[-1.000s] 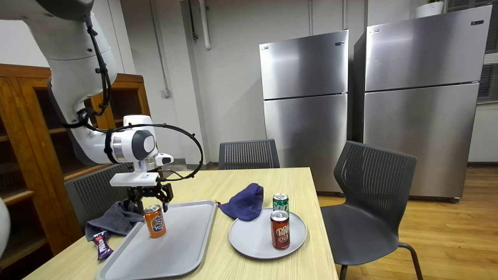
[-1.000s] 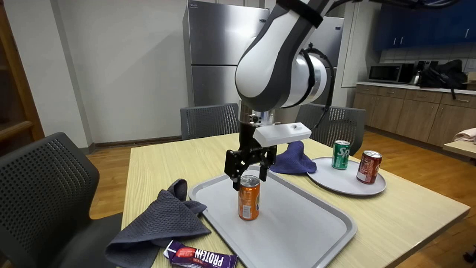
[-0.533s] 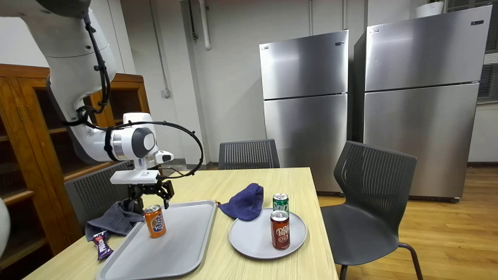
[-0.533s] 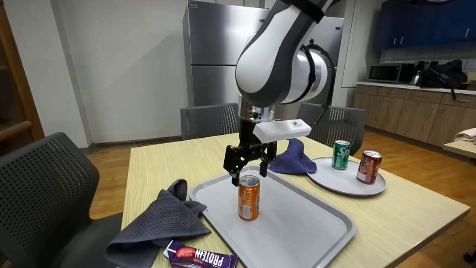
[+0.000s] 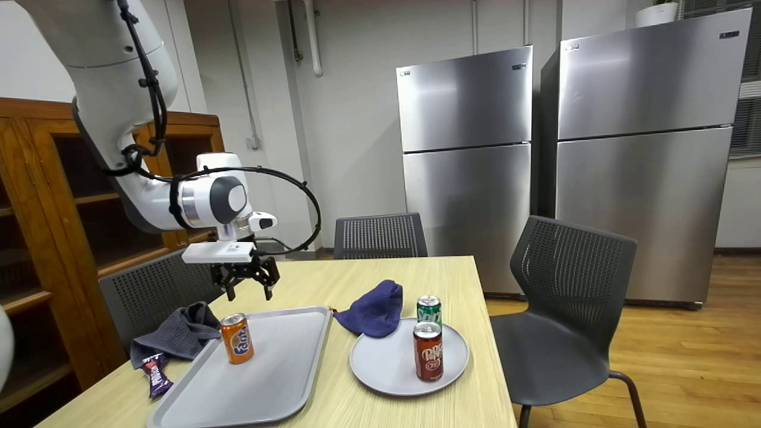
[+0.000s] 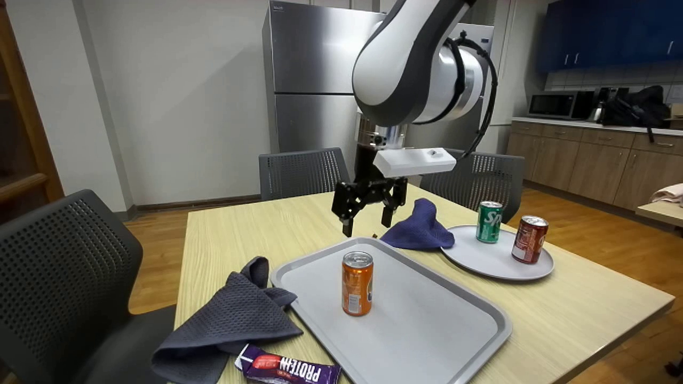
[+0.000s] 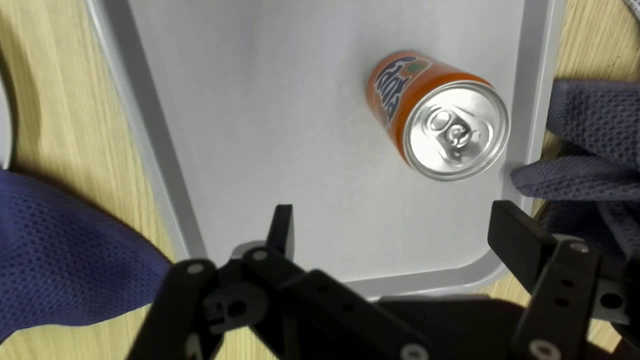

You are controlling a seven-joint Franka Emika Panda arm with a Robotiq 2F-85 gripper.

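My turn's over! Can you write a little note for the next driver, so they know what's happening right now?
Claw state: the claw is open, holding nothing, up in the air and apart from the orange can.
Where things are: the orange can stands upright on the gray tray. The green can and the red can stand on the plate.
Done: the orange can is on the tray, free of the claw.
Left: maybe just moving the claw farther away. Go gently, because a bump could tip the can.
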